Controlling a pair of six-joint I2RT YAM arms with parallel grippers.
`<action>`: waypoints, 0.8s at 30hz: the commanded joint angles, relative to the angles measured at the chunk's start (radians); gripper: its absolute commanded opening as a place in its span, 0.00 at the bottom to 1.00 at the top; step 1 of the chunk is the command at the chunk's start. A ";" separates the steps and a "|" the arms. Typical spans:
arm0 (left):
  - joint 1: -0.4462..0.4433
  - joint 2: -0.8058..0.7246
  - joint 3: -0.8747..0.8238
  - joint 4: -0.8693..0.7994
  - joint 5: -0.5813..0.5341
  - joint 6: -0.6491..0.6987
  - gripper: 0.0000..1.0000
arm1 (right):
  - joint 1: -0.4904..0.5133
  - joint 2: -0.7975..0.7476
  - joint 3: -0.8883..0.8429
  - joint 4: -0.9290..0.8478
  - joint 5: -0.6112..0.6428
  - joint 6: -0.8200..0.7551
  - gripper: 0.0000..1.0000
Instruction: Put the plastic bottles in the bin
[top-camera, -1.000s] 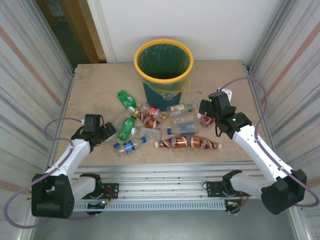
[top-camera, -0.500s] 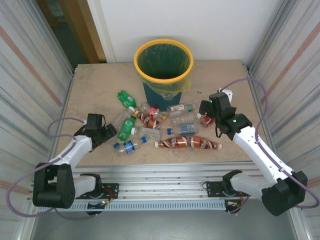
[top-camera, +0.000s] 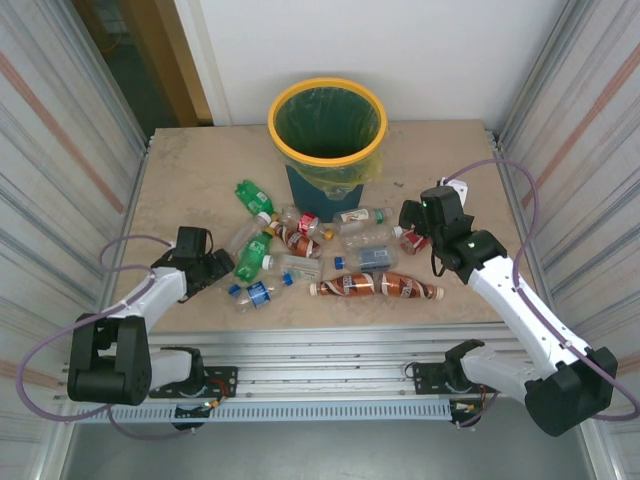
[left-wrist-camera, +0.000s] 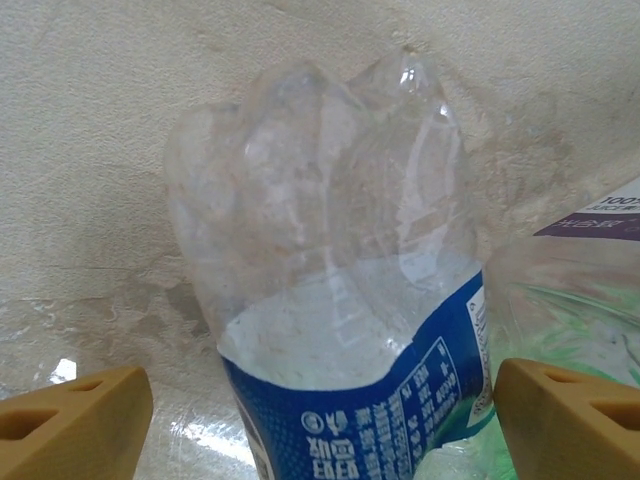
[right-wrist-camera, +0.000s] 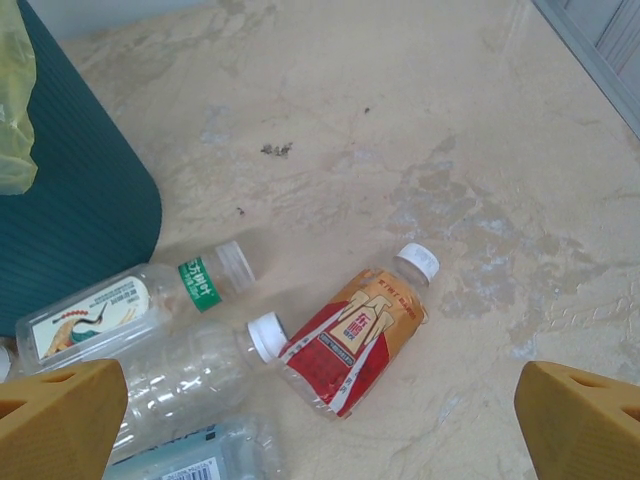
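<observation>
Plastic bottles lie in a loose heap at mid-table: green ones (top-camera: 254, 258), brown cola ones (top-camera: 345, 286) and clear ones (top-camera: 365, 215). The bin (top-camera: 272, 125), dark teal with a yellow rim and liner, stands upright behind them. My left gripper (top-camera: 215, 268) is low at the heap's left end, open, its fingers on either side of a clear blue-labelled bottle (left-wrist-camera: 330, 260) lying on the table. My right gripper (top-camera: 412, 228) hovers open above a red-labelled bottle (right-wrist-camera: 350, 345) with a white cap, nothing between its fingers (right-wrist-camera: 60, 420).
A green bottle (left-wrist-camera: 560, 320) lies right beside the blue-labelled one. Two clear bottles (right-wrist-camera: 130, 310) rest between the red-labelled bottle and the bin's wall (right-wrist-camera: 70, 200). Corrugated walls close in both table sides. Bare tabletop (top-camera: 190, 170) lies left and right of the bin.
My left gripper has sunk a little toward the table, and its jaws have narrowed slightly. The right arm has barely moved.
</observation>
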 joint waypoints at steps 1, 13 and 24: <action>0.007 0.014 0.013 0.012 -0.012 -0.001 0.85 | -0.006 -0.024 0.001 0.006 0.008 0.020 0.98; 0.007 0.044 0.011 0.043 -0.025 -0.017 0.72 | -0.005 -0.035 0.000 0.001 0.014 0.020 0.98; 0.029 0.062 0.018 0.061 -0.067 -0.025 0.60 | -0.008 -0.011 0.008 0.010 0.007 0.016 0.98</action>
